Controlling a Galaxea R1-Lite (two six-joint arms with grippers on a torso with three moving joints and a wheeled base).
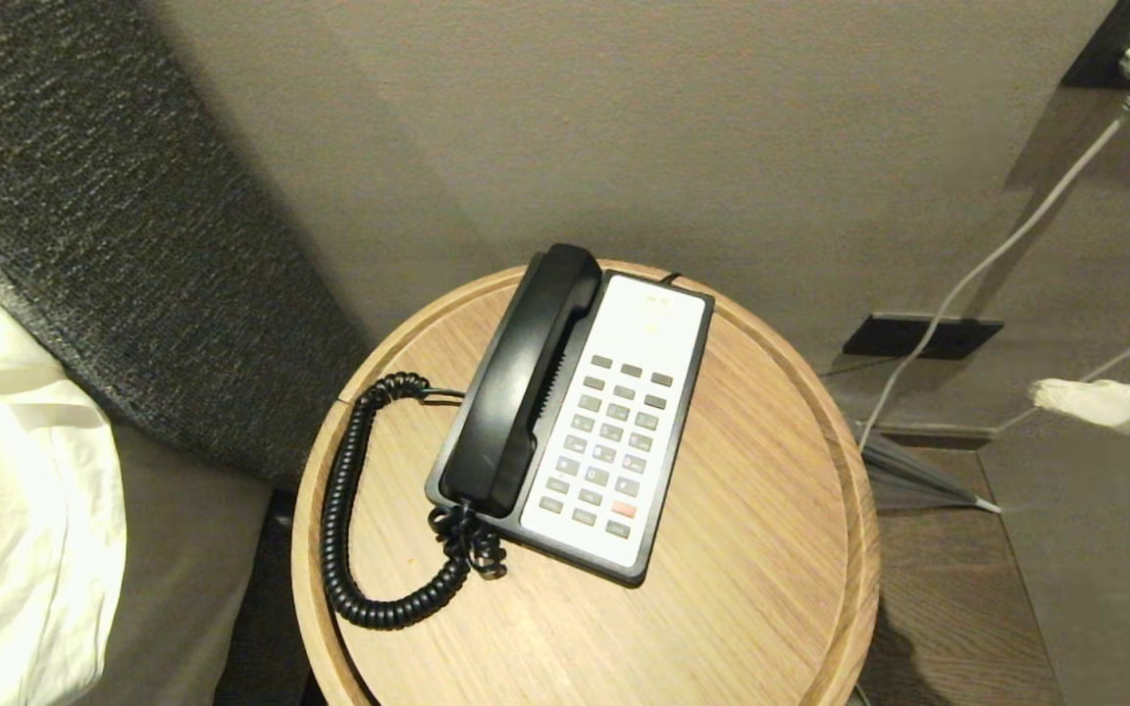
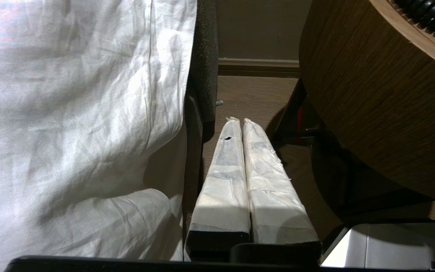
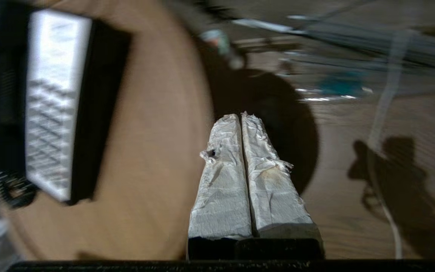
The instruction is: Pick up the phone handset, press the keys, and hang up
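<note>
One glossy curved phone handset (image 1: 526, 382) cradled beside grey rectangular keys (image 1: 609, 441).

The counter (image 1: 722, 588) is cut off by the head view's lower edge, so its near rim is out of sight. The phone handset (image 1: 526, 382) covers the cradle side of the phone base (image 1: 668, 461) beneath it. Key (image 1: 614, 446) markings are too small to read. In the right wrist view the phone's white faceplate (image 3: 53, 105) and the floor cables (image 3: 383, 113) are smeared by blur. The right end effector (image 1: 1104, 404) shows only as a pale tip at the head view's right edge.
</note>
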